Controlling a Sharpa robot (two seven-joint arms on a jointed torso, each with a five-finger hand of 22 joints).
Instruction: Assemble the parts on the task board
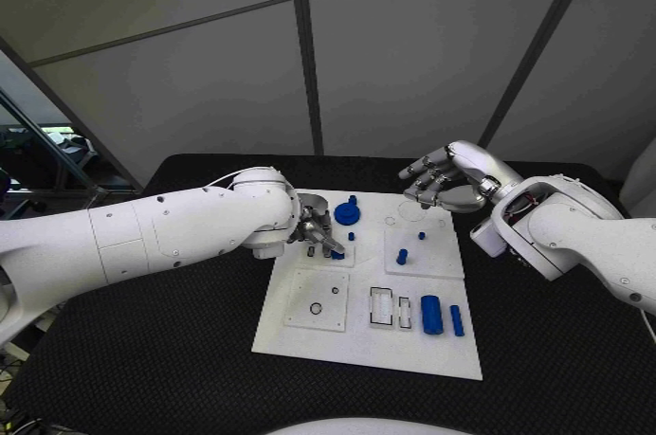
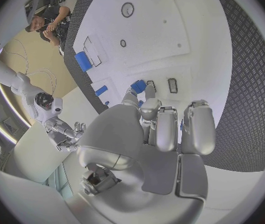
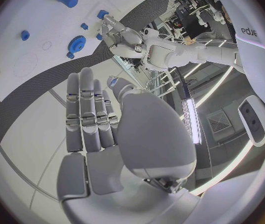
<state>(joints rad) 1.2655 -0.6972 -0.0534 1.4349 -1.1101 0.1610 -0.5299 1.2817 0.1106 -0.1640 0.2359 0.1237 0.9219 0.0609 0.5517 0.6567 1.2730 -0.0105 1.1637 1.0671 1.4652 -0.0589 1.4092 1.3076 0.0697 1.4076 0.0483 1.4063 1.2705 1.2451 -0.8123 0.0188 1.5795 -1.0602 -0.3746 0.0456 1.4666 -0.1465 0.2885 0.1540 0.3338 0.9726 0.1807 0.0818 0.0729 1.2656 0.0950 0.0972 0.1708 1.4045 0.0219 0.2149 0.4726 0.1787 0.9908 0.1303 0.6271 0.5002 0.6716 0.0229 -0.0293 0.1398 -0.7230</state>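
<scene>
Head view: my left hand (image 1: 315, 228) is down on the far-left part of the task board (image 1: 342, 335), fingers (image 1: 325, 238) bunched at a small blue part (image 1: 337, 254) beside a slot; whether they actually pinch it I cannot tell from here. A blue gear-like part (image 1: 347, 212) sits just beyond that hand. My right hand (image 1: 440, 181) hangs above the board's far right corner, fingers together and straight, grasping nothing. A blue peg (image 1: 402, 257) stands mid-board; a blue cylinder (image 1: 432, 314) and a slimmer blue bar (image 1: 457, 320) lie in the board's front-right area. Left wrist view: my fingers (image 2: 167, 129) are curled down over the board, one tip touching a blue part (image 2: 137, 86); grip not clear. Right wrist view: my fingers (image 3: 87, 109) extended side by side, released, well above the board, the gear-like part (image 3: 77, 44) beyond them.
</scene>
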